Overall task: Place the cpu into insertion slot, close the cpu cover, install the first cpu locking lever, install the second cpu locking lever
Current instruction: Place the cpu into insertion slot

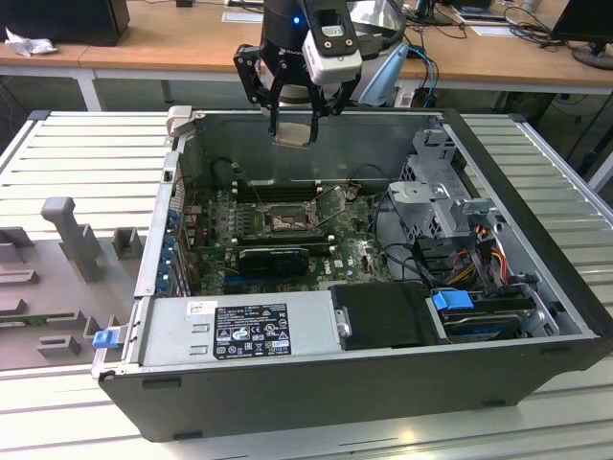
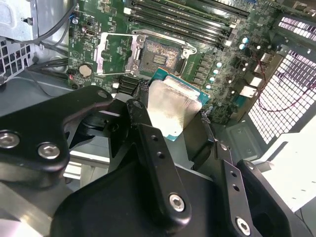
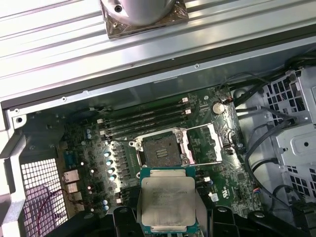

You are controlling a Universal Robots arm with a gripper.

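My gripper (image 1: 292, 123) hangs above the inside of the open computer case, shut on the cpu (image 1: 292, 133), a pale silver-beige square chip. In both wrist views the cpu (image 3: 168, 201) (image 2: 174, 104) lies flat between the black fingers (image 2: 148, 133), held by its edges. Below it on the green motherboard, the insertion slot (image 3: 162, 150) (image 2: 161, 53) (image 1: 284, 221) is a dark square socket with a silver rim, with nothing in it. The cpu cover (image 3: 205, 143) (image 2: 116, 51) is a thin silver frame, swung open beside the slot.
The case's metal walls (image 1: 316, 117) ring the motherboard. Black memory slots (image 3: 143, 120) run along one side of the socket. A power supply (image 1: 239, 331) fills the case's front, and drive cages with cables (image 1: 450, 216) fill the exterior view's right. Grey fixture blocks (image 1: 72, 235) stand outside the case.
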